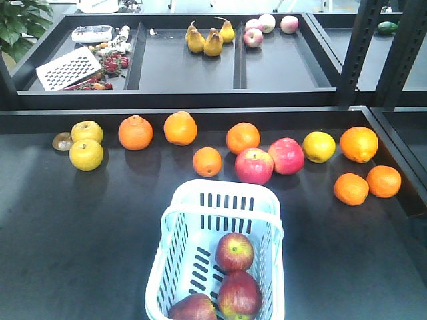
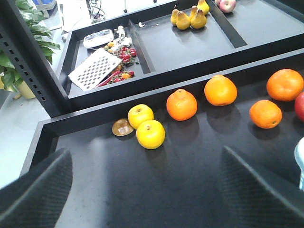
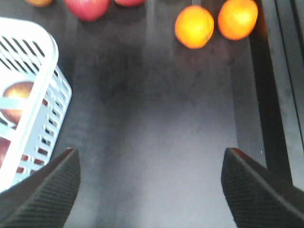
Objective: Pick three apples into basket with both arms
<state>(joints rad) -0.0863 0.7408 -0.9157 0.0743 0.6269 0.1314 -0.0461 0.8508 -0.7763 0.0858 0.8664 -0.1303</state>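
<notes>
Three dark apples [image 1: 234, 251] lying together in the basket [image 1: 225, 198], which sits at six o'clock on the worktop [image 1: 80, 233], close to both arms for an easy drop; job likely done (two paler pink apples [image 1: 254, 165] left at twelve o'clock of the basket, among oranges [image 1: 207, 161]). Left pincer [image 2: 147, 190] held low over bare worktop, jaws wide apart, gripping nothing; yellow fruit [image 2: 150, 134] at its twelve. Right pincer [image 3: 149, 187] likewise spread and empty, basket wall at its nine o'clock.
</notes>
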